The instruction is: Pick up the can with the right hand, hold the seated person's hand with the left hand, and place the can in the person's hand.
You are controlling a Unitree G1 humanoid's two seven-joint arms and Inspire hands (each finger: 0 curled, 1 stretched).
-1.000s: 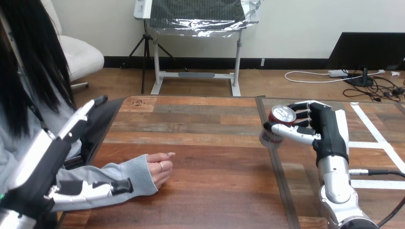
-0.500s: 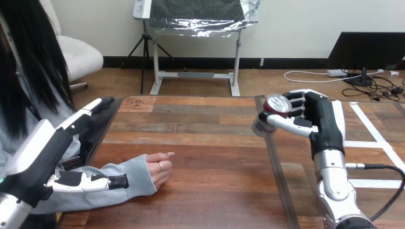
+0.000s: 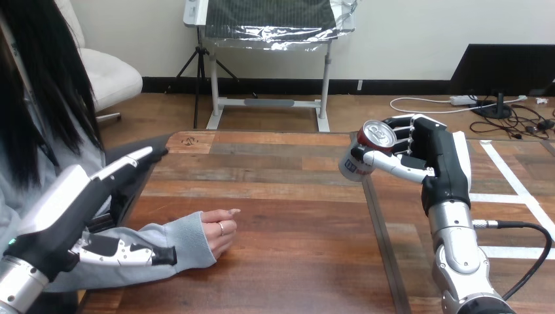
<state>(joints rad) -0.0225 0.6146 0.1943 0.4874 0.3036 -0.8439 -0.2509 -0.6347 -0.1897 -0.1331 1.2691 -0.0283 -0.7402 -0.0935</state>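
Can point(image 3: 364, 152): held tilted and clear of the bench point(image 3: 294, 216), with its silver top turned toward the camera. It is gripped by the right robot hand point(image 3: 440, 163), whose fingers and thumb are curled round it from the right. It is located well to the right of the person's hand point(image 3: 220, 233) and farther back.

Person's hand: rested on the bench, fingers loosely curled.

Left robot hand point(image 3: 62, 212): opened, fingers straight, positioned to the left of the person's hand, over the grey sleeve point(image 3: 167, 245). Contact with the sleeve cannot be told.
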